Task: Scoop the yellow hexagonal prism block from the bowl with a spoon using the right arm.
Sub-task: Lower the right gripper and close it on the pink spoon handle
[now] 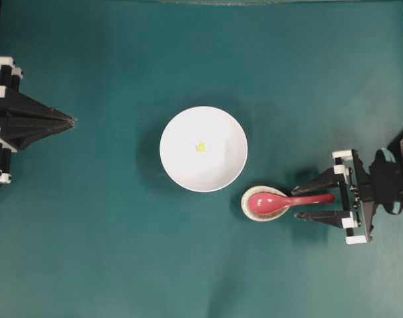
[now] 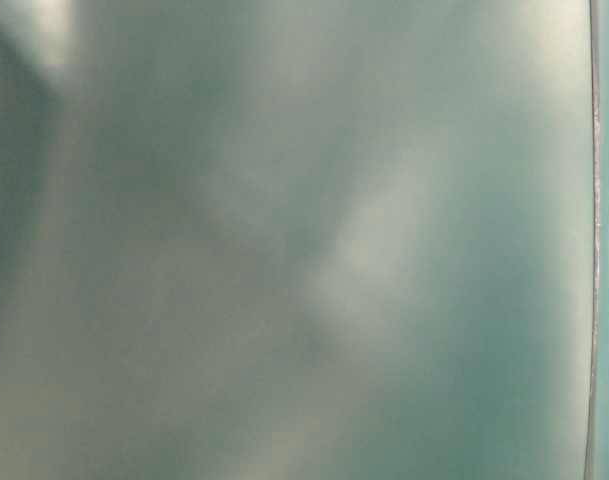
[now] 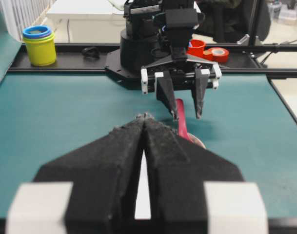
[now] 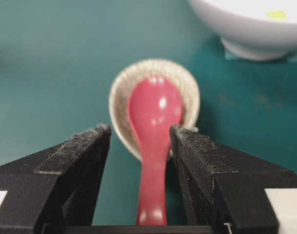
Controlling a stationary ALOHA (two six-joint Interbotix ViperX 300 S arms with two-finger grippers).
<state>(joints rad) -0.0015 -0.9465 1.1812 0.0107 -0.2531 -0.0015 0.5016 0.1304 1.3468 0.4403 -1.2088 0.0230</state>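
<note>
From overhead I saw the white bowl (image 1: 203, 149) sitting near the middle of the teal counter (image 1: 108, 252), with the yellow hexagonal prism block (image 1: 200, 147) lying inside it, close to the centre. Just below and to the right of the bowl lay the speckled spoon rest (image 1: 264, 204), and the red spoon (image 1: 287, 200) had its scoop in that rest, its handle pointing toward the right edge of the frame.

The right pincer (image 1: 323, 199) stood released — its two fingers spread wide, one on each side of the spoon's handle. In the right wrist view the handle ran straight up between the black fingers (image 4: 80, 161) with a gap on both sides, so I saw nothing gripped.

The left pincer (image 1: 72, 121) sat at the left edge of the overhead view, well apart from the bowl, its fingers pressed together to a point — clenched on nothing.

The table-level view was only a teal blur.
</note>
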